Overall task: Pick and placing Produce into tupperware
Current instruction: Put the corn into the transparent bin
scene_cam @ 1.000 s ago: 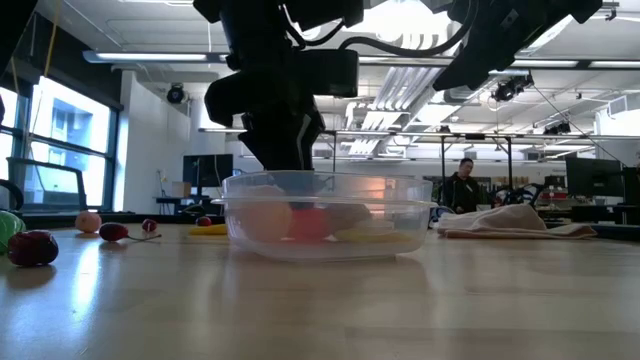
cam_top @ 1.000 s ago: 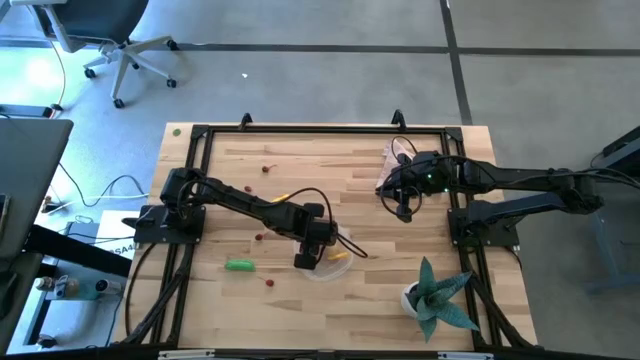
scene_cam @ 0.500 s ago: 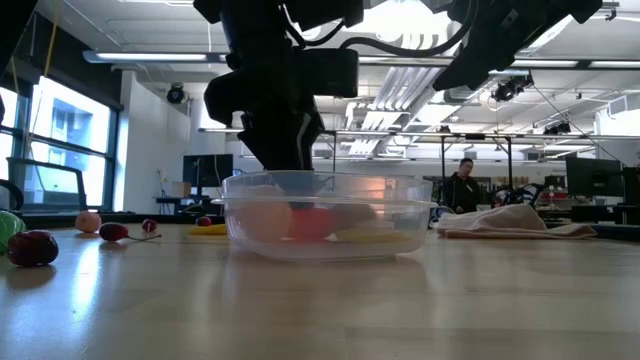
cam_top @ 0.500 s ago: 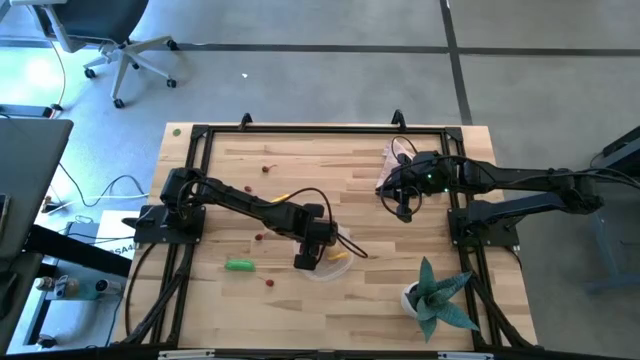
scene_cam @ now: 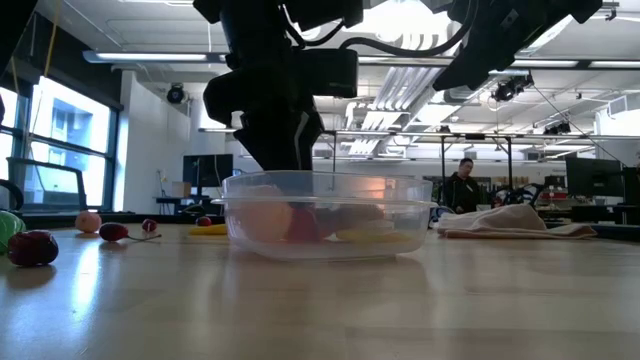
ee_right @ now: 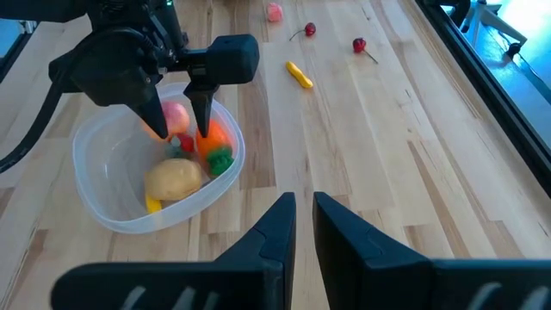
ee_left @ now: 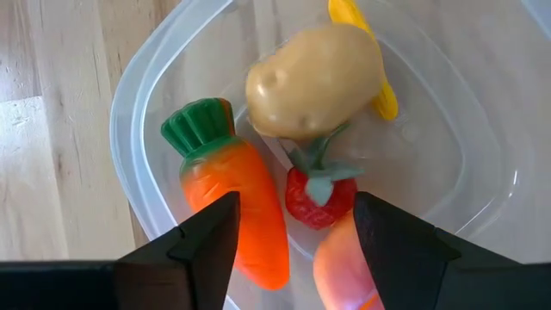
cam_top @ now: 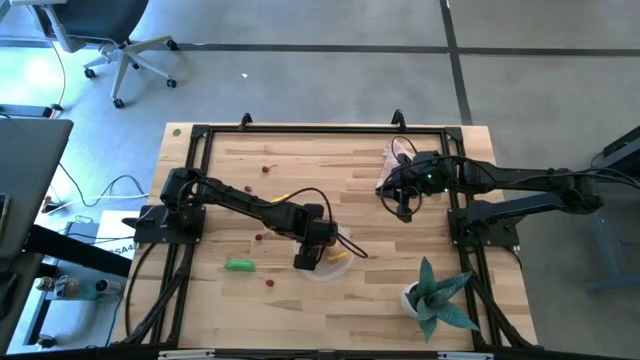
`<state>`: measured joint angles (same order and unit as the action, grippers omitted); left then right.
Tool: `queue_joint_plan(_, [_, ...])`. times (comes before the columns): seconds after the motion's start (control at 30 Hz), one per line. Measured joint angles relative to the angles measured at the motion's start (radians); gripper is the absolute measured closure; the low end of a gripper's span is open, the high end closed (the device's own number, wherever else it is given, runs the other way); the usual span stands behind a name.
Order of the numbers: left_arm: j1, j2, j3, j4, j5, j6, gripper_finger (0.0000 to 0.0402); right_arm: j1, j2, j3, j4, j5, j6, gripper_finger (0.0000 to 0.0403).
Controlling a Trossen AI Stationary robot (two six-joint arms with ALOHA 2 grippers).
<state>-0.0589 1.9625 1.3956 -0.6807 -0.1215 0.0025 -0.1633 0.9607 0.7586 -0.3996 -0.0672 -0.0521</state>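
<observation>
Below left pincer [ee_left: 293, 228] fingers, strawberry [ee_left: 319, 195]

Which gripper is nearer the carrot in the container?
Left. The left gripper hangs just above the carrot inside the tupperware; the right gripper waits across the table.

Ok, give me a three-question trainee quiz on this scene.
1. True or false: the carrot lies inside the tupperware.
2. Which one hangs over the tupperware: A the left end effector, B the right end effector?
3. Fill in: the green pod lies on the ____.
Key: 1 true; 2 A; 3 table.
</observation>
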Motion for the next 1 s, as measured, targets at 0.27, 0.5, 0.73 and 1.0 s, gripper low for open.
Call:
queue_joint_plan(0.27, [0.0, -0.02, 0.0, -0.008, 0.0, 0.0, 0.0196, 0.0, 0.0, 0.0, 0.0, 0.0, 0.0, 0.0371])
queue_joint_plan(0.5, [0.0, -0.114, 0.0, -0.088, -0.068, -0.037, 0.0214, 0.0, 0.0, 0.0, 0.0, 0.0, 0.0, 0.0371])
queue_joint_plan(0.73, [0.07, -0.252, 0.0, -0.296, -0.145, -0.217, 0.022, 0.0, 0.0, 0.0, 0.0, 0.0, 0.0, 0.0371])
queue_joint_plan(1.0, [0.269, -0.322, -0.045, -0.408, -0.126, -0.321, 0.022, 0.0, 0.0, 0.0, 0.0, 0.0, 0.0, 0.0371])
